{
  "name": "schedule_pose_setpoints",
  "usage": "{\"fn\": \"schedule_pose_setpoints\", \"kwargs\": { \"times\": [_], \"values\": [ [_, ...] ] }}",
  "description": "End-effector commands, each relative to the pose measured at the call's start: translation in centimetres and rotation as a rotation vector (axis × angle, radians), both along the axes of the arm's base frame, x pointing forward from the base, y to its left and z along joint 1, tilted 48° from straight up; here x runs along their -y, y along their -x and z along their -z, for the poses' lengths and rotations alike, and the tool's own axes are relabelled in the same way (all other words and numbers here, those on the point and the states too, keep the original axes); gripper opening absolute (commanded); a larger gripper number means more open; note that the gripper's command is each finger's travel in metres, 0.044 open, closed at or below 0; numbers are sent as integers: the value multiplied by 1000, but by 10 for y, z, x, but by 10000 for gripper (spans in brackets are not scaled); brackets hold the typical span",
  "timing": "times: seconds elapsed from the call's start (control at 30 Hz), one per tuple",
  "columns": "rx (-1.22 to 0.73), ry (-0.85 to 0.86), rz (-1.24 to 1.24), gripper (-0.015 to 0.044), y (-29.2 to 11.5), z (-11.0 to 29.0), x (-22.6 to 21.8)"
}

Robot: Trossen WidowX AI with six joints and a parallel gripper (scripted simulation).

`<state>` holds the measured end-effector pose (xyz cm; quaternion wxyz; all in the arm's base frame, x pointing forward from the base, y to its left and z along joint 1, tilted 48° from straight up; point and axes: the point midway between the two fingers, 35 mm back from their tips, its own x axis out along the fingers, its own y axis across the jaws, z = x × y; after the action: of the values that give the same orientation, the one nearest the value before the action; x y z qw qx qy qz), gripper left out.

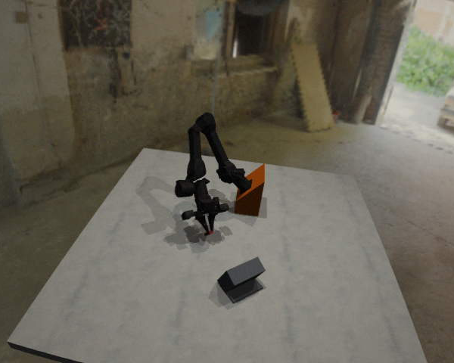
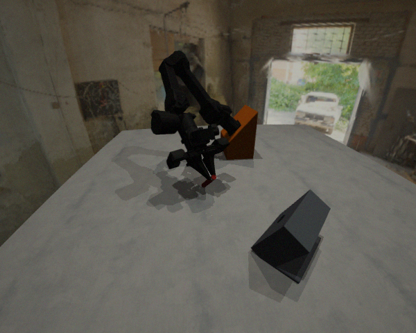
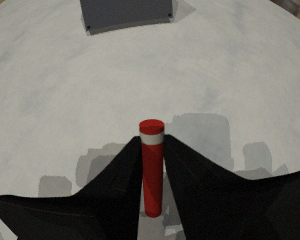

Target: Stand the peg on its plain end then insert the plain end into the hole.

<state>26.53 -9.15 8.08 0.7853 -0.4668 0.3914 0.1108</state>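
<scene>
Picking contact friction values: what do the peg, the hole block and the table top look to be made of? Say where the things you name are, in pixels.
Peg (image 2: 206,183) (image 3: 152,180): probably painted wood or plastic; even red, white band, soft shading.
Hole block (image 1: 246,272) (image 2: 307,222) (image 3: 126,12): dark grey, matte, flat faces, crisp edges; plastic or coated metal, can't tell.
Table top (image 1: 321,273) (image 2: 129,250) (image 3: 230,65): stone-like, maybe laminate; pale grey, faint veining, dull finish.

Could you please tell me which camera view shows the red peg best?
The wrist view: it shows the red peg lengthwise between the fingers, white band included. The top view shows only small red bits at the fingertips; the exterior view shows a short tilted piece, its band indistinct.
</scene>
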Motion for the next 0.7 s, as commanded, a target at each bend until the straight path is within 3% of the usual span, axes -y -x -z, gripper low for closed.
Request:
{"fn": "schedule_pose_setpoints", "kwargs": {
  "times": [0.0, 0.67],
  "values": [
    [28, -15, -27, 50, 2, -3, 0],
    [120, -106, -141, 50, 14, -9, 4]
  ]
}}
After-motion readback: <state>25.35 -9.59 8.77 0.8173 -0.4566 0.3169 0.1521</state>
